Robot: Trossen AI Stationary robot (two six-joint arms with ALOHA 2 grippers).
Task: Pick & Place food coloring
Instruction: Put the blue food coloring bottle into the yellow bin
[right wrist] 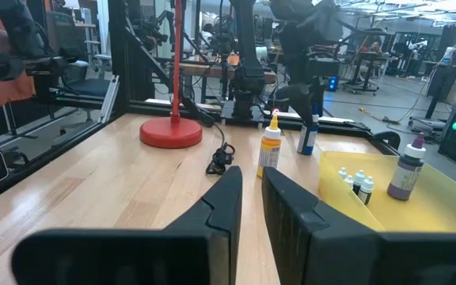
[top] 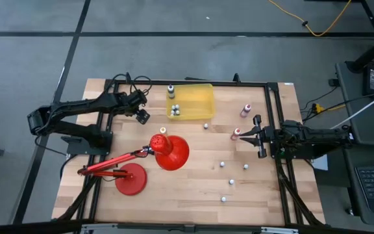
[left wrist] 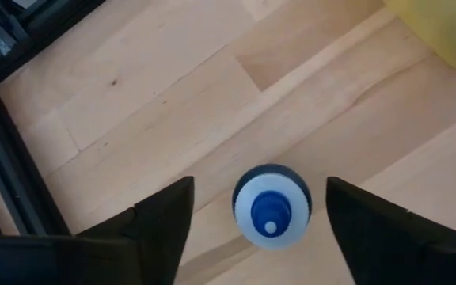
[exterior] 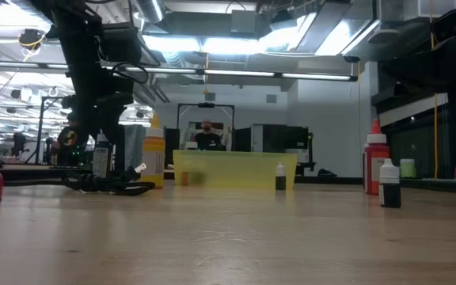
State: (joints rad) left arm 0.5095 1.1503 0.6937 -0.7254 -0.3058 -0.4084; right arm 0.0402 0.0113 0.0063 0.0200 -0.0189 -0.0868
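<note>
The left arm reaches in from the tabletop's left edge, its wrist bent so the left tool points down at a slant at the wood. Its two dark fingers stand apart on either side of a blue food coloring bottle, seen from above by its white shoulder and blue tip; neither finger touches it. In the right wrist view this bottle stands upright beneath the left arm, just beside a yellow bottle and near a corner of the yellow bin.

The right arm lies along the right edge with the right tool held level above the wood, fingers together and holding nothing.

Inside the bin sit several tiny white-capped bottles, with a dark purple one standing at its far rim. More small bottles are scattered on the right half of the tabletop: two pink ones close to the right tool and white-capped ones farther down. A red desk lamp occupies the lower left, its round base well apart from the blue bottle. A black cable lies coiled near the yellow bottle.
</note>
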